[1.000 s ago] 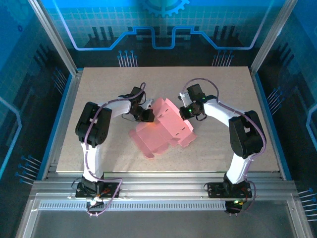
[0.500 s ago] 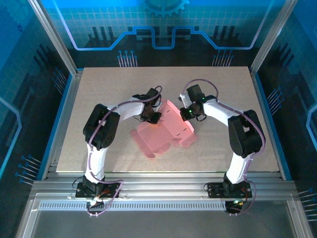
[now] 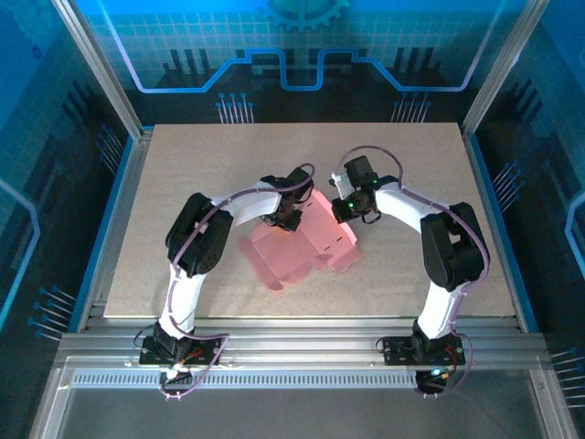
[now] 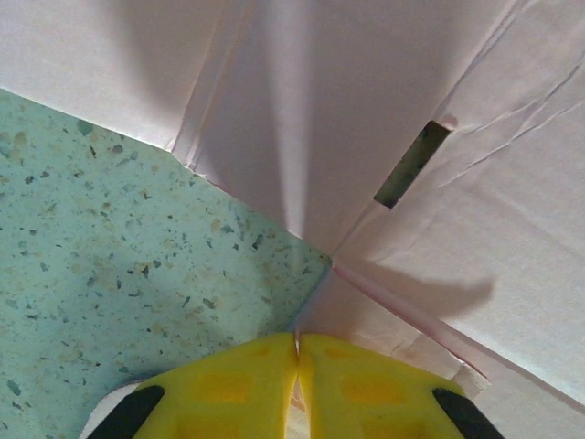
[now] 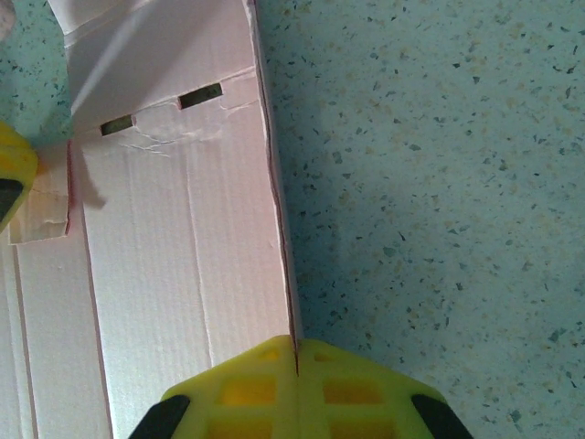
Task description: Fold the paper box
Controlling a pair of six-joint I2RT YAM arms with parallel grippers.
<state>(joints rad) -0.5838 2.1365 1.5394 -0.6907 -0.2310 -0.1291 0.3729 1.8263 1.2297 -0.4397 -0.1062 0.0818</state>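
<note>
Pink paper box [image 3: 294,249] | left gripper [image 4: 297,346] pressed together, seemingly pinching its edge | right gripper [image 5: 294,349] clamped on fold

The pink paper box [image 3: 291,254] lay partly folded near the middle of the speckled table [image 3: 183,174], with one panel flat toward the near edge and its far side raised between the two arms. The left gripper [image 3: 294,219] was at the box's far left edge, its arm bent in a wide arc from the base at the near edge of the table. The right gripper [image 3: 342,213] was at the raised far right part of the box, its arm curving round from the right.
</note>
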